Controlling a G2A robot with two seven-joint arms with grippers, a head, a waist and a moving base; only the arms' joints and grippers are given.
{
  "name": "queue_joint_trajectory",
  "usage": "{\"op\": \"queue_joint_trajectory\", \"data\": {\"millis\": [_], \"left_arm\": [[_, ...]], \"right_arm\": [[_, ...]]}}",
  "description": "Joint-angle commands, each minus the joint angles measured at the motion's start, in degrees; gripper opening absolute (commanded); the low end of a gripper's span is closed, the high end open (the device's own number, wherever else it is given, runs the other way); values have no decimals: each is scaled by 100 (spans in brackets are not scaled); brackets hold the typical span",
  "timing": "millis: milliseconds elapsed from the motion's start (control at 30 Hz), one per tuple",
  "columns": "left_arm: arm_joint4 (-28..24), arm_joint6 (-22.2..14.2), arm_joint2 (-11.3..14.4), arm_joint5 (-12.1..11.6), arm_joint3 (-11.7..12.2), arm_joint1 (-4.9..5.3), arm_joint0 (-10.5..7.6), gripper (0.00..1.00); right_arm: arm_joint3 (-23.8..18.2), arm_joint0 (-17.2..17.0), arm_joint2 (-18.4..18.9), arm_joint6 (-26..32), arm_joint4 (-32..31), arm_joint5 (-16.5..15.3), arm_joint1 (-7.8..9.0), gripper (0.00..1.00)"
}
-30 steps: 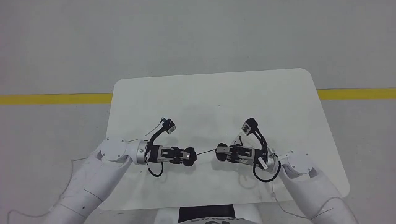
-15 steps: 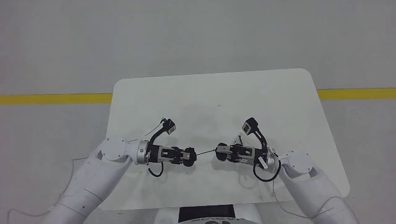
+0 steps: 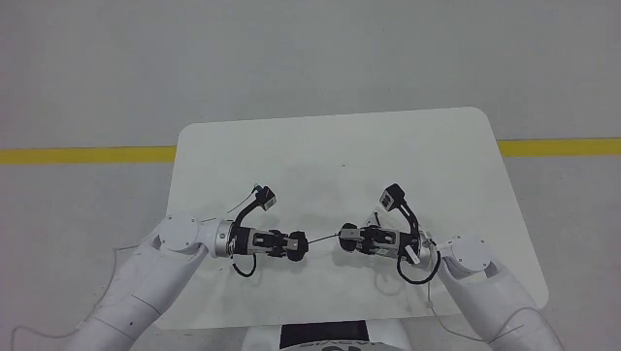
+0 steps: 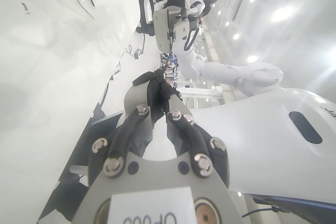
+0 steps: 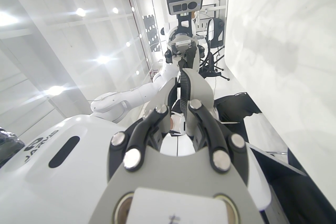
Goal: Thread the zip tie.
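Bright, even overhead light on the white table (image 3: 437, 147). In both wrist views the ceiling lights (image 4: 282, 12) flare into starbursts, and straight lines bend fisheye-style toward the edges.

No legible text; a cropped label (image 4: 148, 206) marks the left end effector (image 4: 160, 86).

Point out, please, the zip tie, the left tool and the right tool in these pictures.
zip tie (image 5: 184, 89), right wrist view, on the ribbed black strap between the fingers.
left tool (image 3: 303, 243), top view, midway between its fingertips.
right tool (image 3: 343, 239), top view, midway between its fingertips.
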Motion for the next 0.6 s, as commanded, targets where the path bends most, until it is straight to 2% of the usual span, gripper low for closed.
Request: {"op": "queue_joint_trajectory", "data": {"millis": [0,233,267,300,333,367,400,567], "left_arm": [[-4,8,9,0,9,2,-6,0],[-30,45,41,0,105,7,-46,0],[-35,49,42,0,106,8,-46,10],[-42,52,41,0,106,10,-45,39],[-51,55,37,0,103,13,-42,49],[-58,58,34,0,100,14,-39,84],[-68,68,29,0,96,15,-34,100],[-74,119,-2,0,71,23,-8,100]], "right_arm": [[-2,5,-7,1,-6,9,5,0],[12,38,-53,-33,-18,10,15,0],[16,41,-56,-45,-22,6,16,0],[20,40,-60,-65,-29,1,17,0],[28,38,-64,-92,-38,-5,19,0],[34,36,-66,-112,-43,-11,20,0],[40,34,-68,-131,-45,-16,22,0],[45,19,-62,-240,-15,-67,28,0]]}}
